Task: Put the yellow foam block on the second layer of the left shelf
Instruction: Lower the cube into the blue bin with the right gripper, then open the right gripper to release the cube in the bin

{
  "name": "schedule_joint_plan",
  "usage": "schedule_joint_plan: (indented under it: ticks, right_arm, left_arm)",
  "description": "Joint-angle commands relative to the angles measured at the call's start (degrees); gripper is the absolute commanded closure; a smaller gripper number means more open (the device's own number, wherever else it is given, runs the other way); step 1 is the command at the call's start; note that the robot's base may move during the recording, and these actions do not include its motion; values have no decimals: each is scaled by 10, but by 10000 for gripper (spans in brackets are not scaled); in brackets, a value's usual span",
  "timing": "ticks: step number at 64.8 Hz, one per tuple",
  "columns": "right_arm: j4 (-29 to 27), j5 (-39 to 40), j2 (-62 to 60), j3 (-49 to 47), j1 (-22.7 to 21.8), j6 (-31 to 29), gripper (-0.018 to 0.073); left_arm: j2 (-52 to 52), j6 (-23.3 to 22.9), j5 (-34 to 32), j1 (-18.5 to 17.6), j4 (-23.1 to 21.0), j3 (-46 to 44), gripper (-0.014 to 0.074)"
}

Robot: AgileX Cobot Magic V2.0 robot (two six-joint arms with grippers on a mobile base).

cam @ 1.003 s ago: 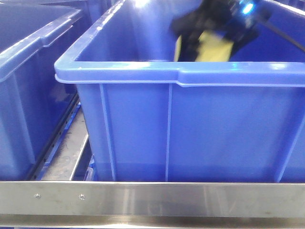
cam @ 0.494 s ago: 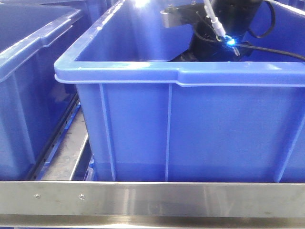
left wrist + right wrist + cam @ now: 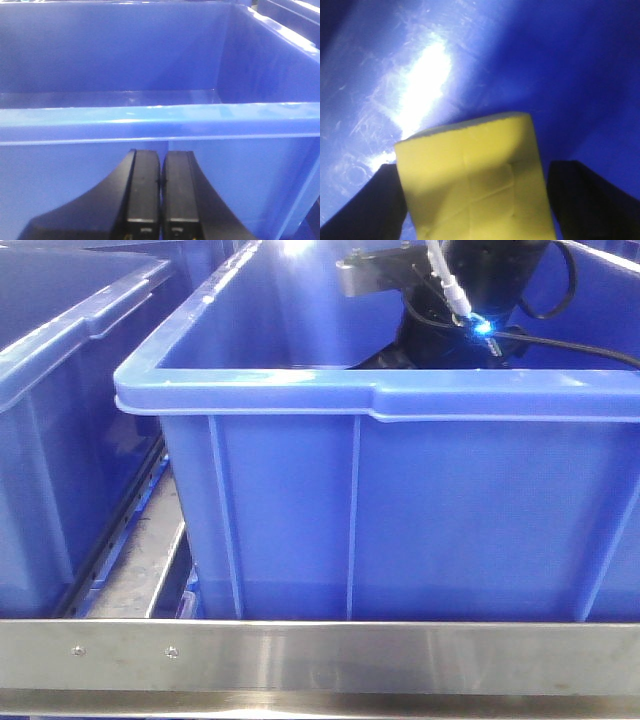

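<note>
The yellow foam block [image 3: 475, 180] sits between the black fingers of my right gripper [image 3: 475, 166], close above the glossy floor of the blue bin [image 3: 560, 60]. The left finger touches the block, and a thin blue sliver shows beside the right finger. The block's face is creased. In the front view only the right arm's wrist [image 3: 450, 310] shows above the bin's rim [image 3: 380, 395]; block and fingers are hidden behind the wall. My left gripper [image 3: 161, 160] is shut and empty, just outside a blue bin's rim [image 3: 150, 120].
A second blue bin [image 3: 60, 330] stands at the left, with a metal track [image 3: 140, 550] between the two bins. A steel shelf rail [image 3: 320, 660] runs across the front. Black cables [image 3: 570, 340] hang over the right bin.
Earlier the block showed above the bin's rim in the right gripper. The arm has since gone down into the bin, hiding the block. Almost nothing moved in the last half second.
</note>
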State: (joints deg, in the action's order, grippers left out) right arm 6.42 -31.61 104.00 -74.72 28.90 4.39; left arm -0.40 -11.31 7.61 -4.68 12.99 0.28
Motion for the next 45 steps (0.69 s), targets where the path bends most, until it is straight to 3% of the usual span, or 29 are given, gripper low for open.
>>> schedule_joint_plan:
  ticks: [1,11,22,28,42,45]
  right_arm:
    - [12,28,-37,-21,-1,-4,-64]
    - [36,55,-77,-1,3,-4,-64]
    - [45,149,-163,78,4,-4,-29]
    - [45,206,-222,135,5,-4,82]
    - [45,278,-346,245,5,-4,473]
    - [45,290,-372,269,5,-4,517]
  left_arm:
    - [-8,-2,-49,-1,-2,15,460]
    - [-8,-2,-49,-1,-2,15,460]
    - [-8,-2,-49,-1,-2,15,460]
    - [-8,-2,-49,-1,-2,15,460]
    - [-8,-2,-49,-1,-2,15,460]
    - [-8,-2,-49,-1,-2,15,460]
